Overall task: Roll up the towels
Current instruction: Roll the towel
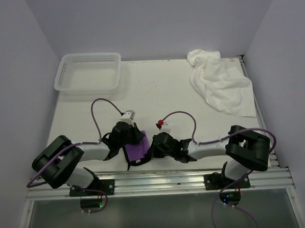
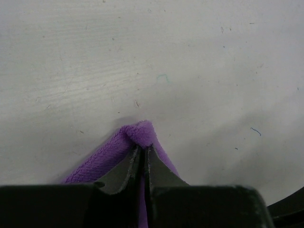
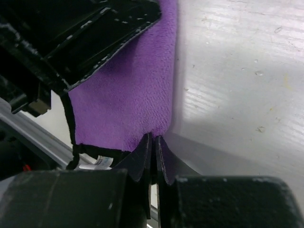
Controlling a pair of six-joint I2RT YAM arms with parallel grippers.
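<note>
Your left gripper (image 2: 143, 156) pinches a fold of the purple towel (image 2: 102, 161), jaws nearly touching; your right gripper (image 3: 153, 145) nips its edge likewise. The white tag (image 3: 100, 161), lower left, is unreadable.

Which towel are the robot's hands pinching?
The small purple towel: left gripper and right gripper both pinch it. The big white towel lies crumpled far away, untouched.

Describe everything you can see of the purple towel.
The purple towel is a small, soft, fuzzy cloth with dark trim along its edges and a white label at one hem. It lies on the table near the front edge, between the two arms. The left claw is shut on a bunched, peaked fold, and the right claw is shut on a corner.
</note>
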